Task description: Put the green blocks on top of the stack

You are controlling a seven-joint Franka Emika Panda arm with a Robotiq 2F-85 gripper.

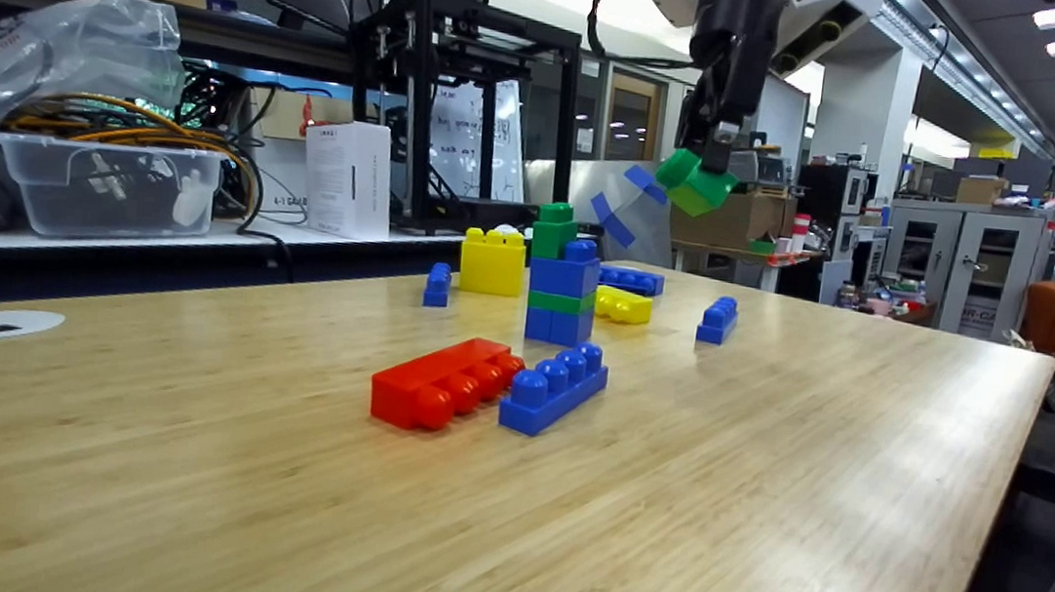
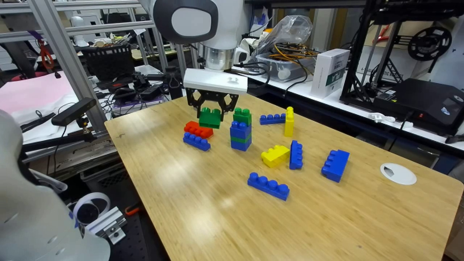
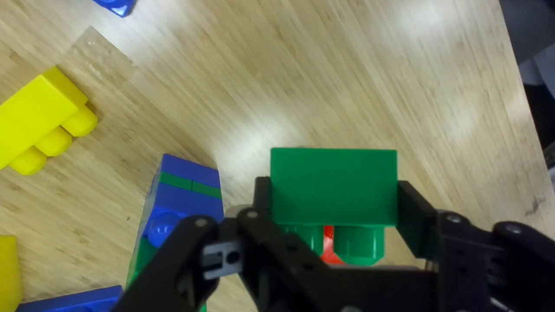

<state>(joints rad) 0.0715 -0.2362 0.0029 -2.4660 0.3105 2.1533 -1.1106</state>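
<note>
Gripper (image 2: 210, 115): While the stack (image 2: 240, 131) stands to one side, the fingers (image 3: 409, 206), partway apart, grip a green block (image 3: 334, 186) by both ends above the tabletop (image 2: 217, 224).
Stack: Success likely calls for levelling the block, centring it over the bare blue studs (image 2: 235, 125), then pressing straight down before release.
Green block: Tilted, green studs (image 2: 216, 111) uppermost in an exterior view, long axis running finger to finger.

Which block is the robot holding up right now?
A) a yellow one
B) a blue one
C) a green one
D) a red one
C: the gripper is closed on both ends of a green block, held up above the table.
</note>
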